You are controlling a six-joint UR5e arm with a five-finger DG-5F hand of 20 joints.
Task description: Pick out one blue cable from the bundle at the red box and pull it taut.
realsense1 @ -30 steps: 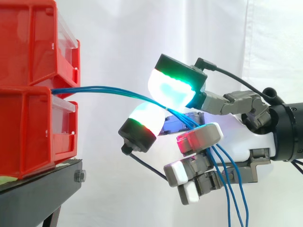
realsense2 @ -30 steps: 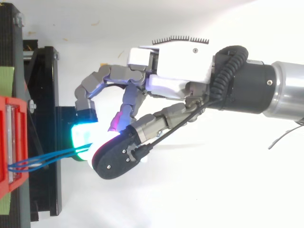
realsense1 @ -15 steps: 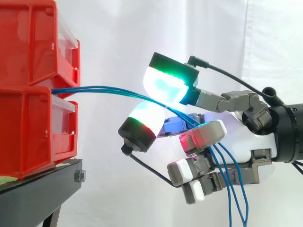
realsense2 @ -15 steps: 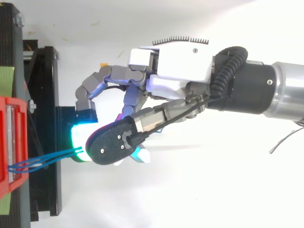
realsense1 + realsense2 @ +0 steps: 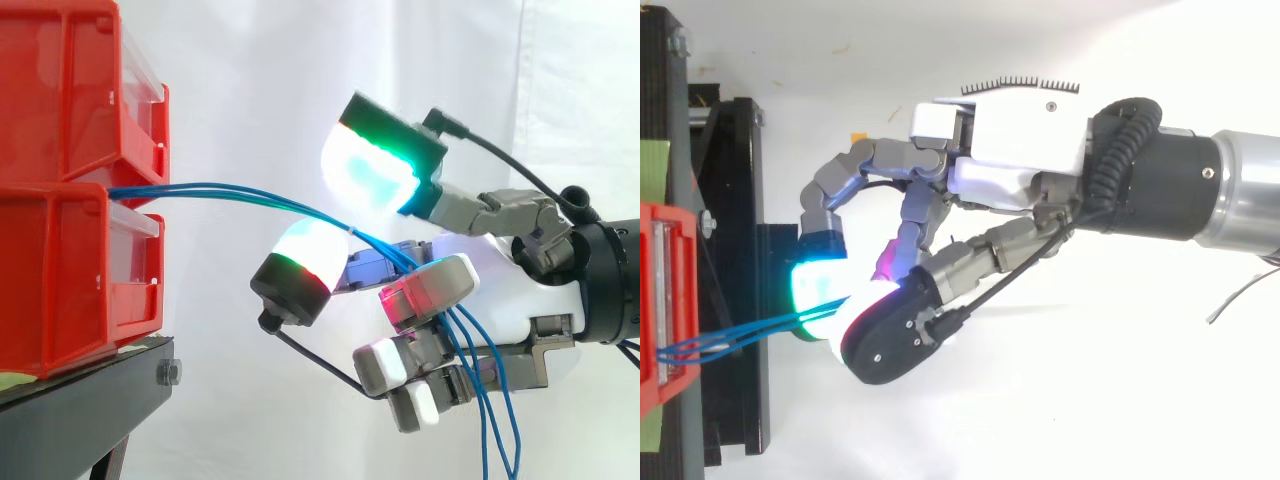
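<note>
Beyond the fingertips of the hand, seen from the side, two stacked red bins sit on a black stand. The blue cable bundle comes out from between them in a shallow, slack arc toward the palm. It passes under the thumb pad, which stands clear above it with a gap. It then lies across a lower fingertip pad, slips in among the curled fingers and hangs down below the palm. So the hand is loosely clenched with the whole bundle hooked through it (several strands, not one), and nothing presses on it from above.

From above, the hand points at the bins. The bundle runs from the bin's front to the glowing pads, where the thumb hides it.

A pull away from the bins could fail in two ways, as I judge it. With the thumb off, the strands may slide through the fingers and stay slack. If the thumb closes as things lie, it would clamp every strand, so the whole bundle would tighten rather than one cable.
</note>
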